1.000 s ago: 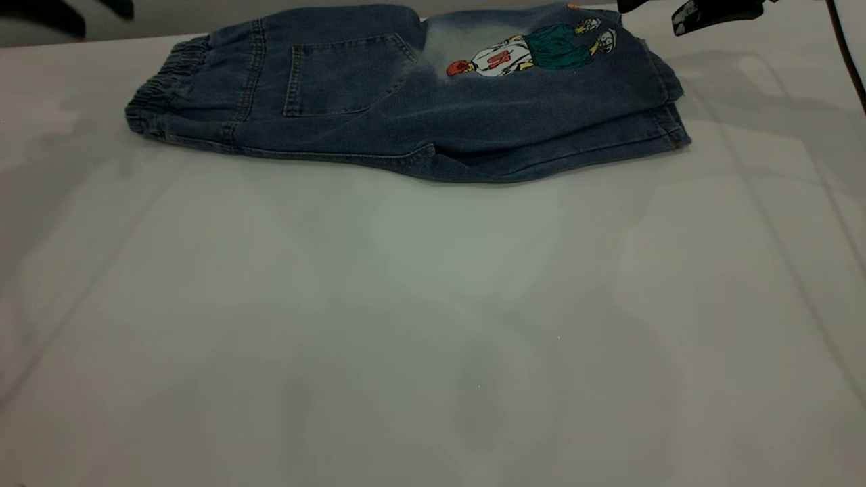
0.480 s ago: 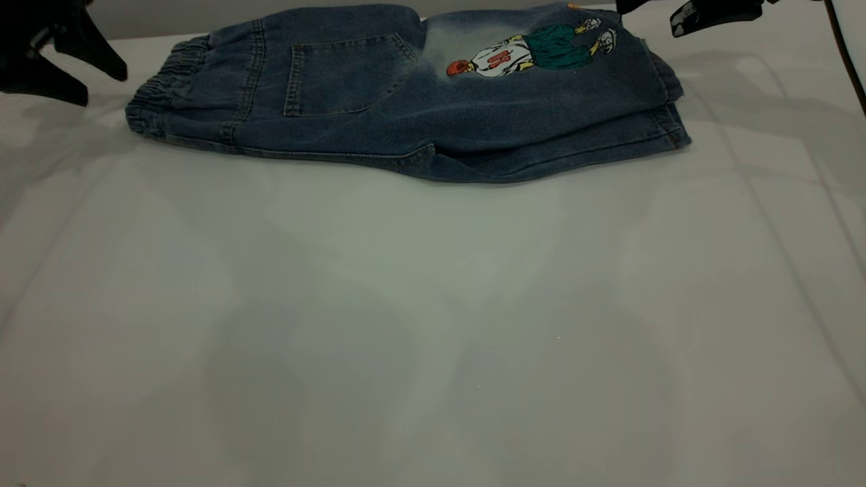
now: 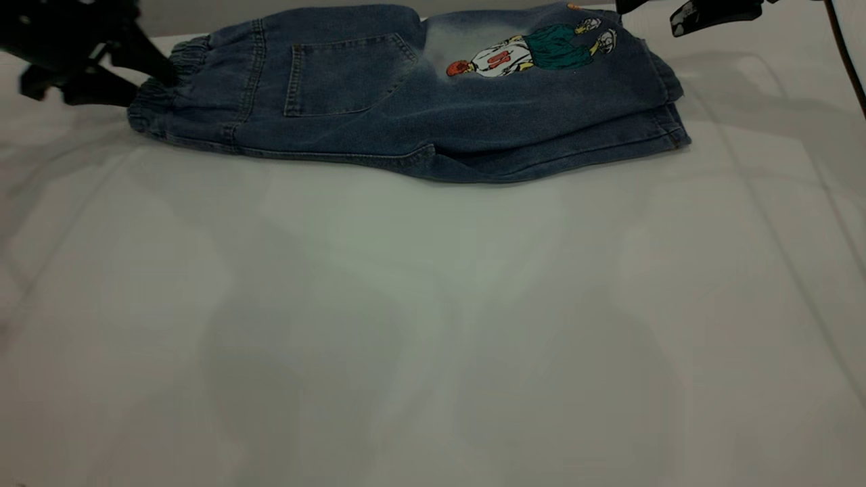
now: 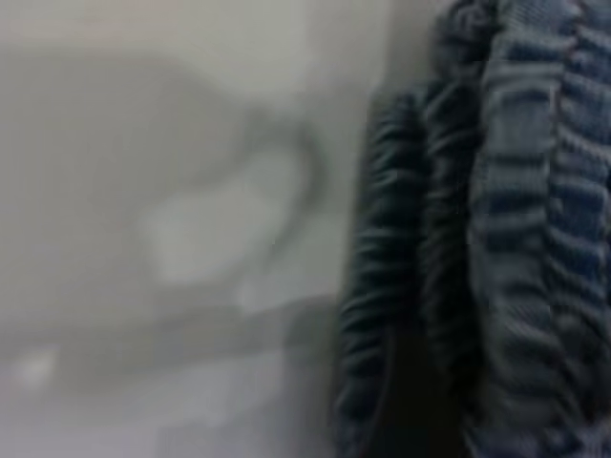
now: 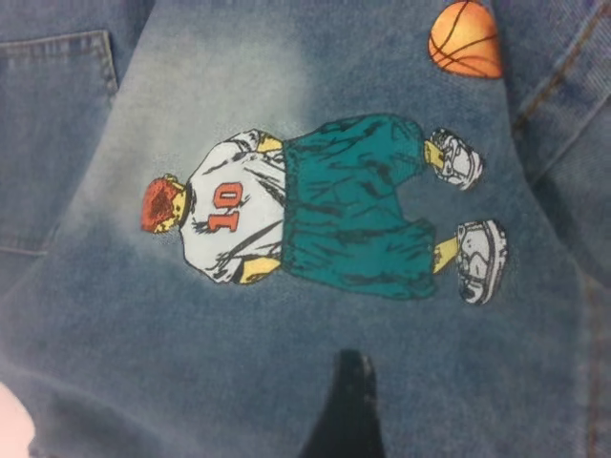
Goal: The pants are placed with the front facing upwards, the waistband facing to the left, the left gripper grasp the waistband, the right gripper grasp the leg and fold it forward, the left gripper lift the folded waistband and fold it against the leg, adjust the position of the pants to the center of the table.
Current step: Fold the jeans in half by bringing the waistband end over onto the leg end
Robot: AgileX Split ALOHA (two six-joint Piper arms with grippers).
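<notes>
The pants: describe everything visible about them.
The pants are short blue denim, folded in half lengthwise so the back faces up, lying flat at the far side of the table. The gathered waistband points left, a patch pocket beside it. On the leg is a faded patch with a cartoon basketball player numbered 10. The left hand is at the waistband, jaws open.

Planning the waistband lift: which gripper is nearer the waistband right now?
Left. The left gripper is at the waistband, its fingers spread about the gathered edge. The right gripper hangs beyond the leg end, across the pants.
</notes>
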